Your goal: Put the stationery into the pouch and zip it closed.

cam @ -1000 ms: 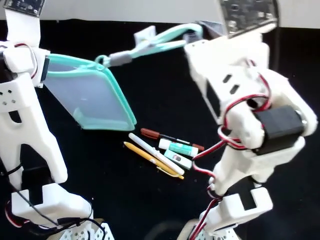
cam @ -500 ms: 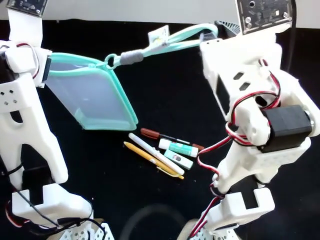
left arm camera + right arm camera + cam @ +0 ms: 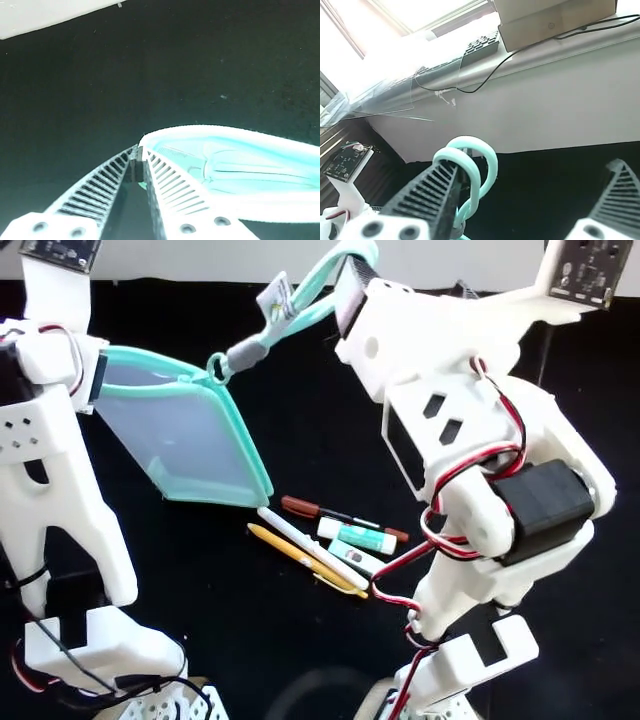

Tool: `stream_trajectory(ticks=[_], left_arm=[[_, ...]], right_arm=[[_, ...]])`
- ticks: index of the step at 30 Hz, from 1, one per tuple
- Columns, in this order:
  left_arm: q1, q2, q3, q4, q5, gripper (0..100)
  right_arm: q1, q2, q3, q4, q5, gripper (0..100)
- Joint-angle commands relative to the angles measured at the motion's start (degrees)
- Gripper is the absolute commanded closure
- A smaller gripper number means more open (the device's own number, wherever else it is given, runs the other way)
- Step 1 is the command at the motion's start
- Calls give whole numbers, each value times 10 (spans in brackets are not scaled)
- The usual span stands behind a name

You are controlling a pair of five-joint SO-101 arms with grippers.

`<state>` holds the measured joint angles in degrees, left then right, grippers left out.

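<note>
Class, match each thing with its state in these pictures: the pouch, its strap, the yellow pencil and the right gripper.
Things:
1. pouch
2. strap
3. yellow pencil
4. right gripper

States:
A. open
B. lying on the black table
C. clamped at its edge by the left gripper
D. looped over one gripper finger

Pairs: 1-C, 2-D, 3-B, 4-A
</note>
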<state>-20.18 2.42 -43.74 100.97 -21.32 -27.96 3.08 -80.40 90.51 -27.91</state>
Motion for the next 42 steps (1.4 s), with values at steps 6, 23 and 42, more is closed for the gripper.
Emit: stream_trajectory(ticks=[6, 23, 42], left_arm=[[6, 0, -1, -3, 4, 994], [6, 0, -1, -2, 5, 994], [6, 0, -1, -2, 4, 994]], right_arm=[[-3, 0, 61, 106, 37, 603], [-69, -19, 724, 102, 41, 602], [-105, -22, 989, -88, 241, 602]])
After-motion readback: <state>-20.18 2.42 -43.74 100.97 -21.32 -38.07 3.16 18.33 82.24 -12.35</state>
